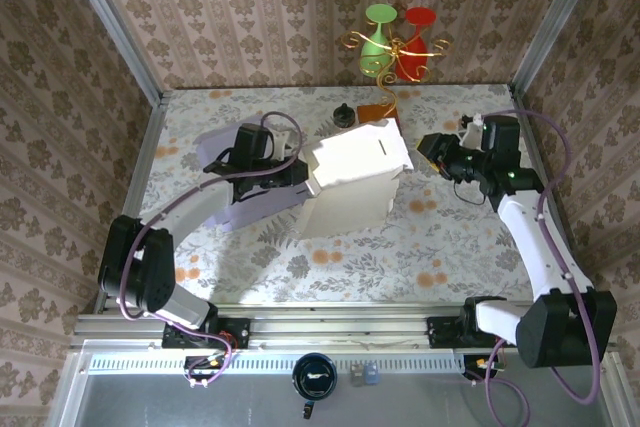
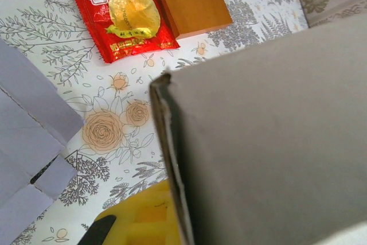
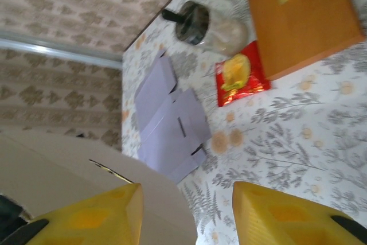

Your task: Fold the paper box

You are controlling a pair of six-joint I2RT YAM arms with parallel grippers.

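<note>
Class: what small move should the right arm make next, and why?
Probably ease the right gripper left to the paper box's right edge: its jaws stand open and apart from the box, while the left gripper pinches the opposite side.

Floral table (image 1: 450, 247) bears lilac card sheet (image 3: 169, 124), red snack packet (image 3: 241, 76), wooden board (image 3: 298, 15), jar (image 3: 209, 27).
</note>
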